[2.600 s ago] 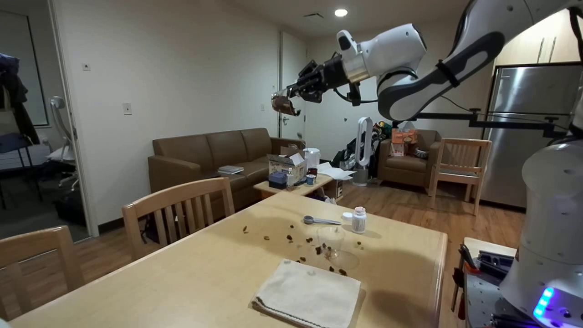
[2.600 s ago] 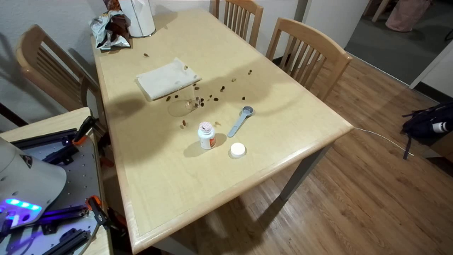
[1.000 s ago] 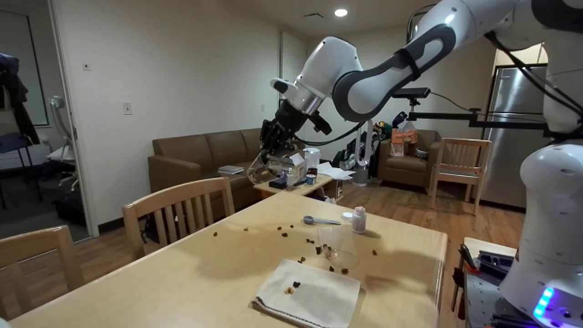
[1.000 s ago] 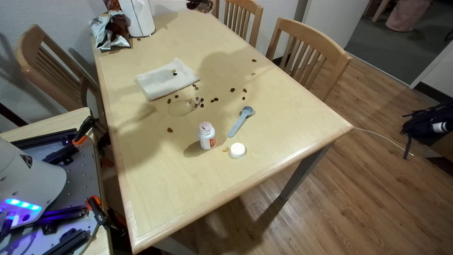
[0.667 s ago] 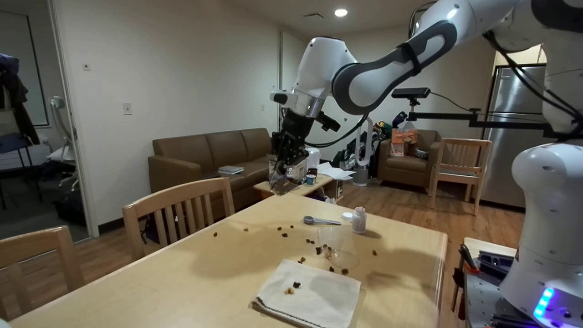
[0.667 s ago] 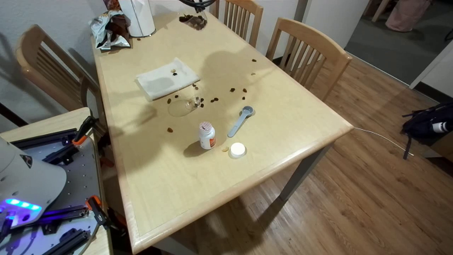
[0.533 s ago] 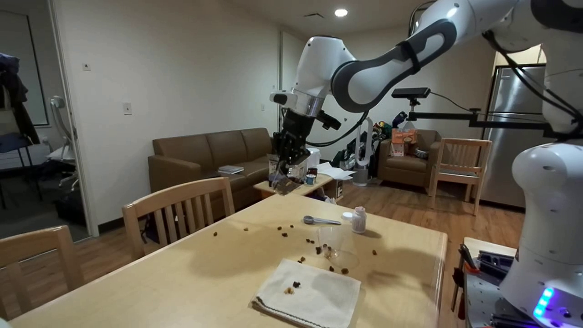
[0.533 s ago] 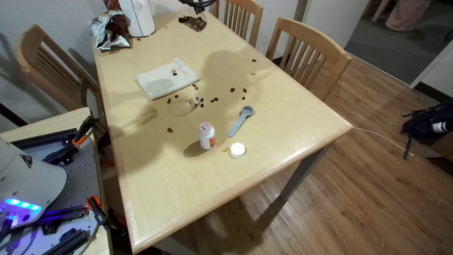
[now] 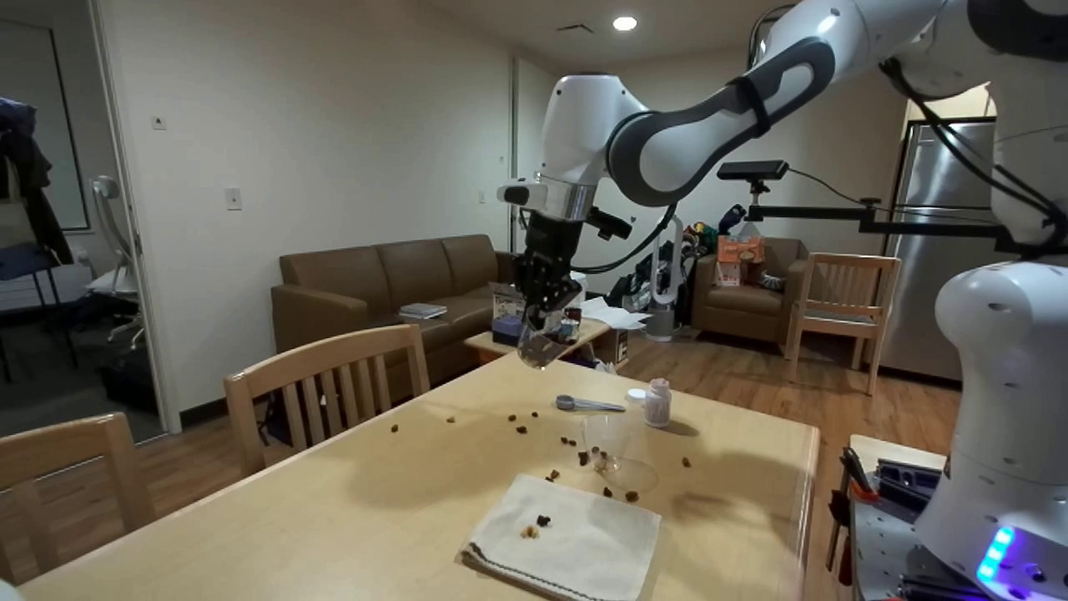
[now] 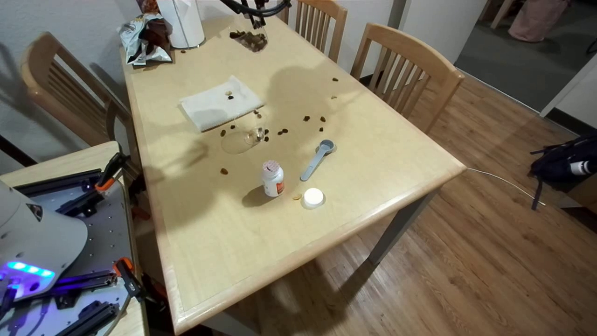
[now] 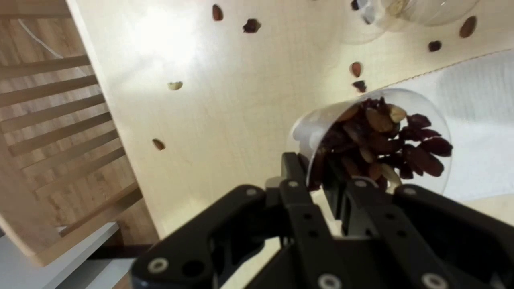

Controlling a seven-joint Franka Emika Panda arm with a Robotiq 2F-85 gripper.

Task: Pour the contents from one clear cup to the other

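My gripper (image 9: 542, 315) is shut on the wall of a clear cup (image 9: 538, 349), holding it tilted above the far part of the table. In the wrist view the gripper (image 11: 313, 168) has one finger outside and one inside this cup (image 11: 315, 126). Brown nuts and dried fruit (image 11: 377, 140) fill much of it; they also show in an exterior view (image 10: 254, 42). The second clear cup (image 9: 607, 434) stands upright on the table, apart from the gripper, with a few pieces at its base. It also shows in an exterior view (image 10: 252, 123) and the wrist view (image 11: 363, 34).
Loose nuts lie around the standing cup. A folded white towel (image 9: 576, 542) with two pieces on it lies near that cup. A white bottle (image 9: 657, 405), its cap (image 10: 313, 198) and a grey scoop (image 9: 584, 404) stand close by. A snack bag (image 10: 147, 39) and paper roll (image 10: 182, 23) stand at a table end.
The gripper has swung from high and nearly level to low and pointing down, bringing the held cup with it. Some loose pieces have shifted, and pieces now lie on the towel's middle.
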